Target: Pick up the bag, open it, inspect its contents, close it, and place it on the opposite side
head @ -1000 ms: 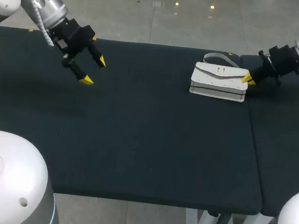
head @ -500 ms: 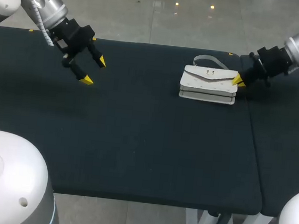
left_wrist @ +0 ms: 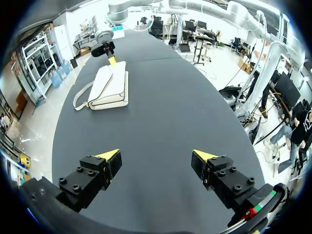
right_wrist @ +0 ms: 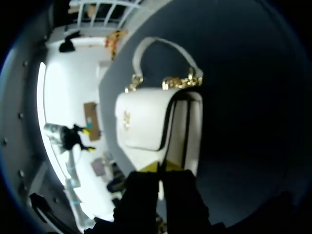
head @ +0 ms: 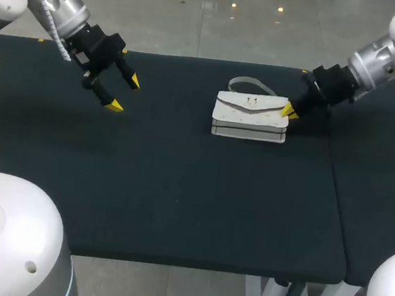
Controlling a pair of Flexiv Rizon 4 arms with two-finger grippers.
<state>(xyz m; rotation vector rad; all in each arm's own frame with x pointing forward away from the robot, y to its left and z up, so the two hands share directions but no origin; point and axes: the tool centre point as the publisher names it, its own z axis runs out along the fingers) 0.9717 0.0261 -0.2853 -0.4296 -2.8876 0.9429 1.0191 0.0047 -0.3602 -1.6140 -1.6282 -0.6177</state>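
Observation:
A white handbag (head: 250,116) with a flap, gold clasp and grey strap lies flat on the black table (head: 179,188), right of centre. My right gripper (head: 287,111) is shut, its yellow tips pinching the bag's edge at its right end. In the right wrist view the bag (right_wrist: 151,124) lies in the closed tips (right_wrist: 162,167), strap on the far side. My left gripper (head: 123,92) hangs open above the table's far left, holding nothing. Its wrist view shows the bag (left_wrist: 109,87) far ahead of the left gripper (left_wrist: 156,158), with the right gripper (left_wrist: 111,58) behind the bag.
A seam (head: 332,162) divides the main table from a second black surface on the right. The wide stretch of dark cloth between my left gripper and the bag holds no other objects.
The bag has slid leftward across the table, with my right gripper holding its right end and moving along with it. The left arm has kept still.

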